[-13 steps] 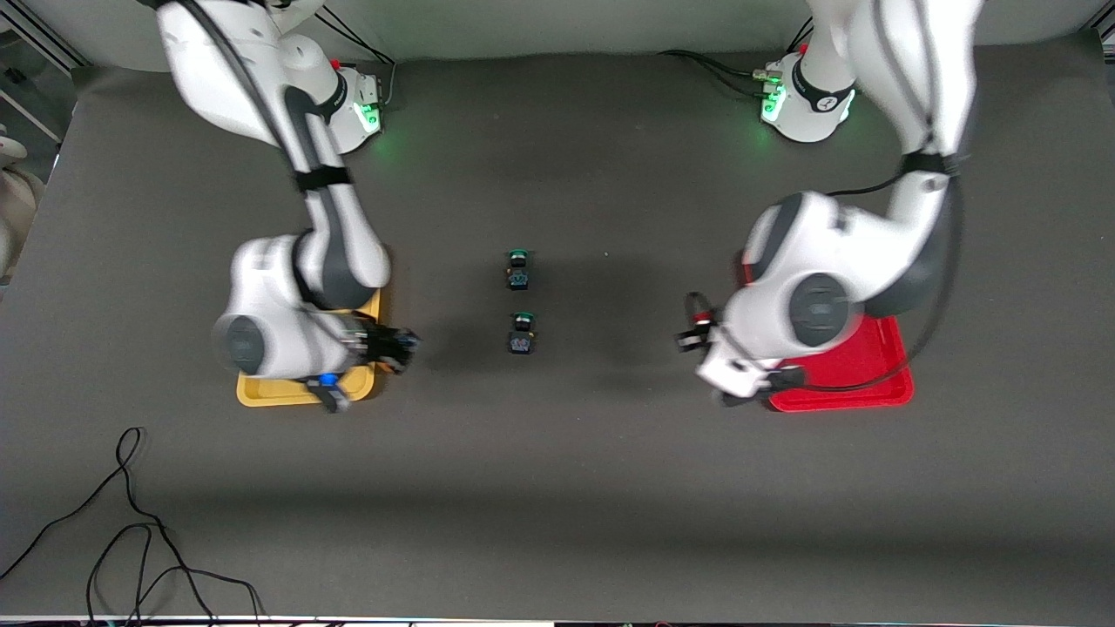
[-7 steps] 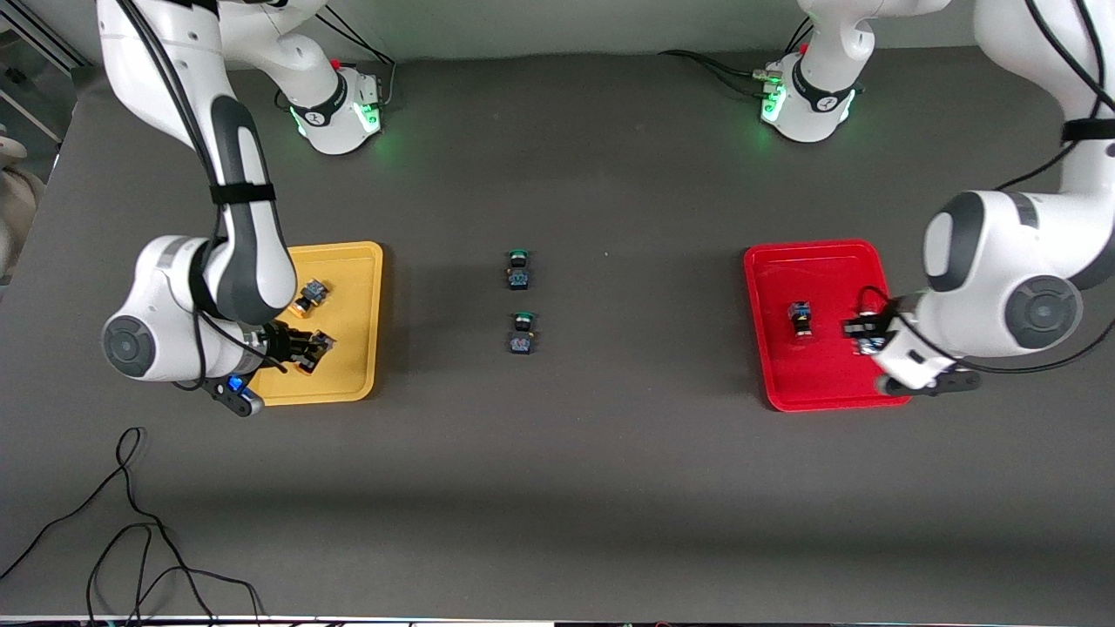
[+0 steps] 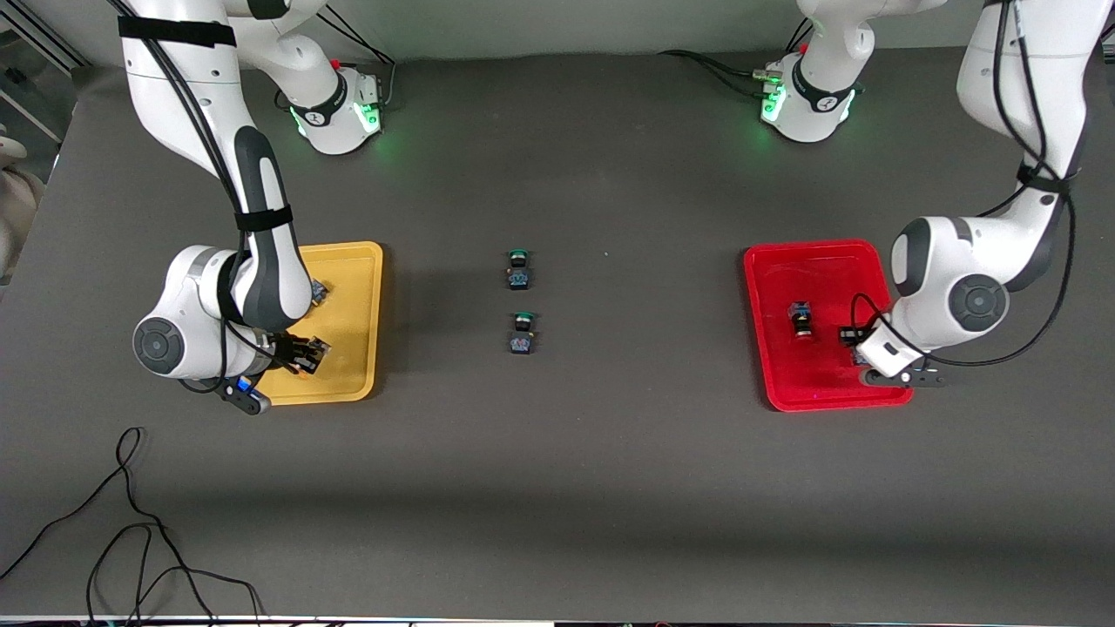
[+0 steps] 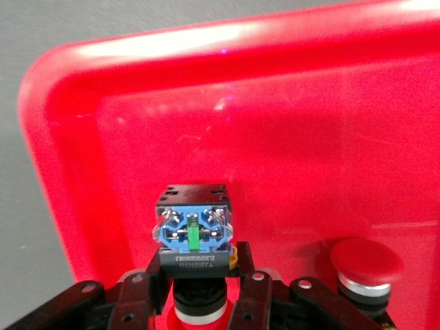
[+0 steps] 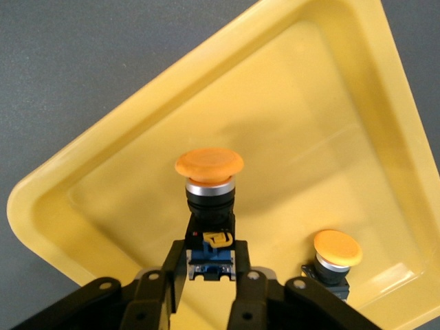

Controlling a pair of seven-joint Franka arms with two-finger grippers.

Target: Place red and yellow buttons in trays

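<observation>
My right gripper [image 3: 305, 353] is shut on a yellow button [image 5: 209, 180] and holds it low over the yellow tray [image 3: 353, 261], seen close in the right wrist view [image 5: 309, 124]. A second yellow button [image 5: 336, 253] lies in that tray, partly hidden by the arm in the front view [image 3: 318, 291]. My left gripper [image 3: 857, 345] is shut on a red button [image 4: 194, 234], cap toward the wrist, low over the red tray [image 3: 819, 261]. A second red button [image 3: 800, 319] lies in that tray and also shows in the left wrist view [image 4: 366, 264].
Two green-capped buttons [image 3: 518, 268] [image 3: 522, 333] lie on the dark table midway between the trays. A loose black cable [image 3: 131, 522] lies near the front camera at the right arm's end. Both arm bases stand along the table's back edge.
Both grippers have carried their buttons outward from beside the trays to over them: the right over the yellow tray, the left over the red tray. The green buttons have not moved.
</observation>
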